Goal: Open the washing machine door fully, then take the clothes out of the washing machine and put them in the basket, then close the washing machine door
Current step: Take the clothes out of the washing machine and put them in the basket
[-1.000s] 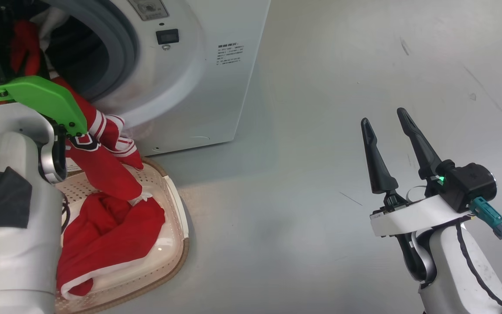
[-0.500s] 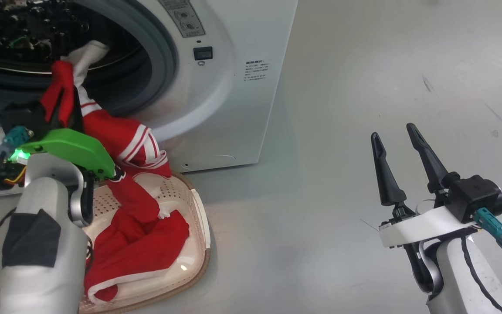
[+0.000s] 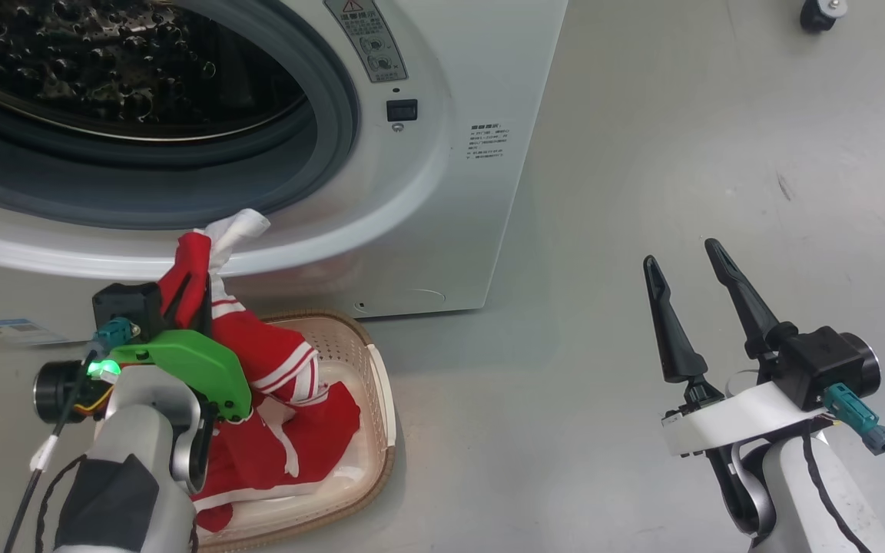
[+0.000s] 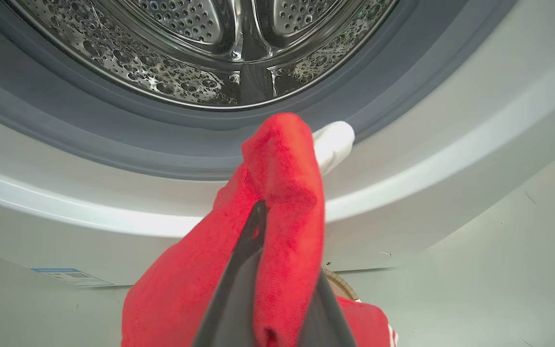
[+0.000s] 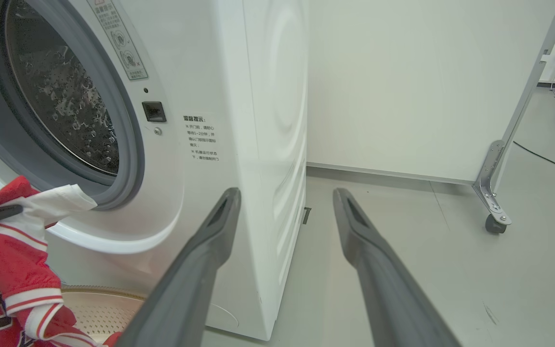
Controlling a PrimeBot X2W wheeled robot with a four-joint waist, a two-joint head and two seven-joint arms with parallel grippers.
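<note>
Left pincer (image 4: 259,212) at near left, closed tight on a fold of the clothes (image 3: 266,361). Red cloth bunched around both dark fingers, a white trim end poking up past the tips. Held just in front of the lower lip of the washing machine (image 3: 442,192), outside the grey door seal. Below the grip, a garment with red-and-white striped edging draped down into the basket (image 3: 386,415), more red fabric heaped inside it. Basket on the floor (image 3: 604,230), right up against the machine's front; touching or not, cannot tell. Perforated steel drum (image 4: 186,48) open to view beyond the seal. Small blue label (image 3: 8,330) low on the machine front, left of the held cloth. Right pincer (image 3: 681,253) at near right, well apart from machine and basket, fingers spread wide, gripping nothing, tips pointing away over the grey floor. At far right, a small caster (image 3: 823,11) on the floor.
</note>
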